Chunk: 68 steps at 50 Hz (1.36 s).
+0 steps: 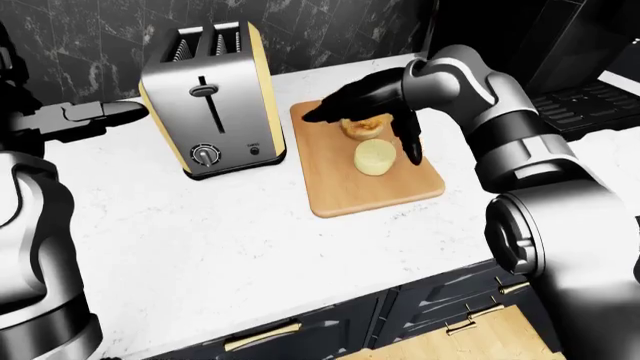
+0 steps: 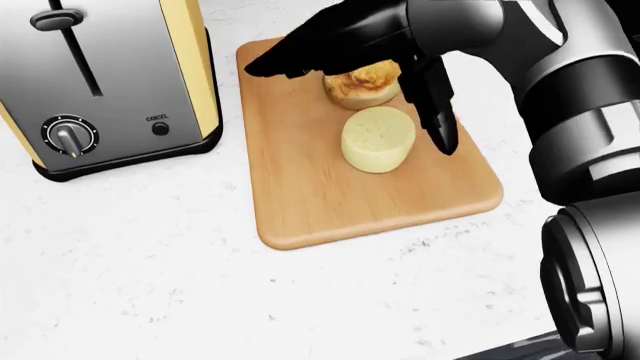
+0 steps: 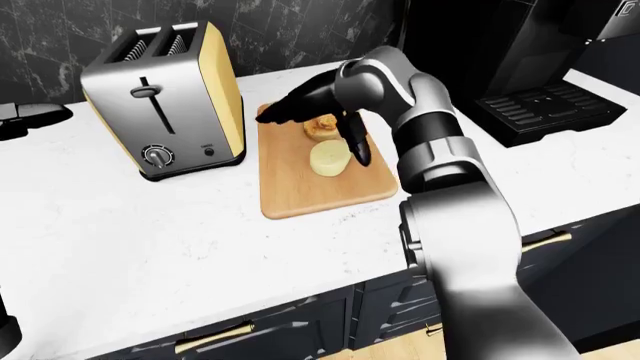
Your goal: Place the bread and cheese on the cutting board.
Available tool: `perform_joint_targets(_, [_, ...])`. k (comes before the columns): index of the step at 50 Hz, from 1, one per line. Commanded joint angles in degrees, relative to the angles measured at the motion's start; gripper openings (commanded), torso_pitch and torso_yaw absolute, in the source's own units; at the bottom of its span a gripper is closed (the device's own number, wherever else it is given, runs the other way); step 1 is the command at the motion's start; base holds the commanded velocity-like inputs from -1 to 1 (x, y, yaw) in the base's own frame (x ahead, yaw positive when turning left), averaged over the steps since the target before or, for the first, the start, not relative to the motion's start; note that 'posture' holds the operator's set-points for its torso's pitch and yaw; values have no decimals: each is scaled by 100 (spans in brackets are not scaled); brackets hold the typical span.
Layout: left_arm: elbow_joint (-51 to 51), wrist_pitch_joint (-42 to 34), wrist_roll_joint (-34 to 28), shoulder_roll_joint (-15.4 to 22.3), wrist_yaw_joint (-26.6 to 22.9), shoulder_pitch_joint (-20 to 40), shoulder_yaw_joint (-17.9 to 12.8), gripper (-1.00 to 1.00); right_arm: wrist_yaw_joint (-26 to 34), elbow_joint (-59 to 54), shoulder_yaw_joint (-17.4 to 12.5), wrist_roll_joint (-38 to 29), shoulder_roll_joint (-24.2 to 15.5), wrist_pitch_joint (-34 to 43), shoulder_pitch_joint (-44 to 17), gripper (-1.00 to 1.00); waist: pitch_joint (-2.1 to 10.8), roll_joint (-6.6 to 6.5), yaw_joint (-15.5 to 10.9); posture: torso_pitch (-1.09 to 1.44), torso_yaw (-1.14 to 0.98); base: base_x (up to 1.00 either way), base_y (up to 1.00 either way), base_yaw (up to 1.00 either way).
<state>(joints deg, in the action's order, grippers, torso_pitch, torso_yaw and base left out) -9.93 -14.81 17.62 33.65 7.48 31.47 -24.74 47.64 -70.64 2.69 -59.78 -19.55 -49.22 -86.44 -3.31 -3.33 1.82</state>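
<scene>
While the bread (image 2: 364, 82) and cheese (image 2: 378, 139) are lying touching on the cutting board (image 2: 330, 202), the right hand (image 2: 385, 71) is hovering over the bread, fingers (image 2: 440, 120) spread. The left hand (image 1: 95, 114) (fingers indistinct) is hanging over the desk (image 1: 220, 240) beside the toaster (image 1: 212, 97).

"CANCEL" above button on toaster (image 2: 110, 82)
</scene>
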Motion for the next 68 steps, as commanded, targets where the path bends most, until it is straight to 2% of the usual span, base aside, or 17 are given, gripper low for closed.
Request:
perform_joint_targets(1, [-157,150,-6,116,17,158,-90,100,81,200,-95,158,-75,-32,-296,100,169,-27,4,0,0,0,0,0])
perform_joint_targets(11, [-171,156,-41,75,14,165,-37,100,558,328,-267,549,-231,63,-605,100,160,-24,7,0,0,0,0,0])
perform_joint_targets(18, [-181,126,-40,91,12,199,-43,100,901,650,-390,962,-433,205,-598,100,147,-8,11,0,0,0,0,0])
perform_joint_targets(25, [-211,80,-26,115,15,245,-37,100,1323,1081,-526,1456,-663,532,-597,100,136,6,8,0,0,0,0,0])
perform_joint_targets(34, [-205,95,-40,120,-4,240,-33,100,1570,1419,-616,1850,-978,850,-634,100,121,15,9,0,0,0,0,0])
perform_joint_targets(42, [-223,81,-53,117,-23,240,-24,100,1922,1978,-753,2278,-1128,1504,-528,100,117,36,6,0,0,0,0,0])
perform_joint_targets(46, [-242,53,-39,149,-27,247,-53,100,2040,2189,-814,2449,-1294,1805,-519,100,108,34,5,0,0,0,0,0])
perform_joint_targets(54, [-224,42,-58,159,-31,297,-22,100,2010,2357,-919,2600,-1818,1893,-563,100,96,63,-13,0,0,0,0,0])
perform_joint_targets(68, [-195,8,-62,183,-19,400,22,100,2340,3277,-1197,3045,-2641,2306,-143,100,77,112,-38,0,0,0,0,0])
